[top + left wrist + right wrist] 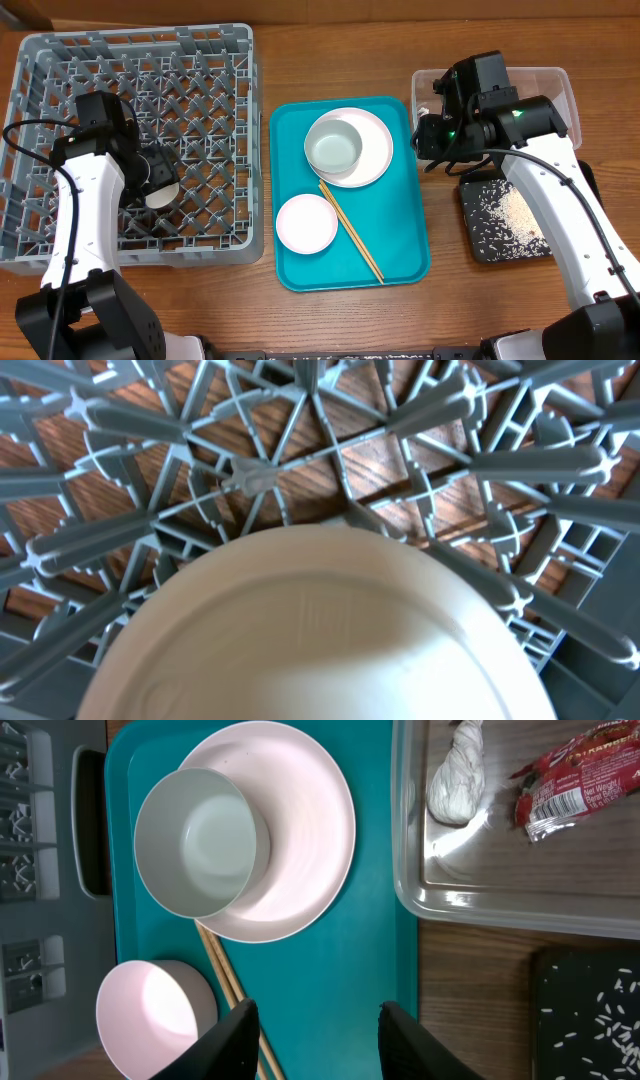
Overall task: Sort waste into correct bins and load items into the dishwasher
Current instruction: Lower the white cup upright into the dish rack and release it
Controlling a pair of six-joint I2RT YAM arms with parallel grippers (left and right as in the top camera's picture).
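Grey plastic dishwasher rack (140,40) along the table's left edge. Small white cup (163,196) down on the lattice floor, toward the rack's front, right of its middle, in the left gripper (155,180). Cup fills the lower left wrist view and no fingers are in frame, but the gripper is still clamped on it.

Right gripper (318,1018) over the right edge of the teal tray (400,240), beside the clear tub (558,85). Fingers apart, nothing between.

On the teal tray, mid-table:
- white plate (378,140) at the back
- grey-green bowl (333,148) standing on the plate
- pink bowl (306,222) front-left
- chopsticks (352,232) diagonal from the plate toward the front-right corner

In the tub at the table's back-right corner: tissue (458,780) and red wrapper (580,775). Black tray (560,975) just in front of the tub, rice grains (515,210) scattered inside.

Handling, judged:
- Cup and bowls look light, rigid, smooth, probably slick. Pinch at the rim, one finger inside, one outside.
- Plate lies flat, so little edge to catch. Take it at the rim once the bowl is off.
- Chopsticks are thin and likely to roll. Pinch across both near mid-length.
- Cannot tell ceramic from plastic, so treat as breakable.

Writing: white print on the wrapper, seemingly "Net Weight"; brand letters too crumpled to read. None seen on dishes, rack or trays.
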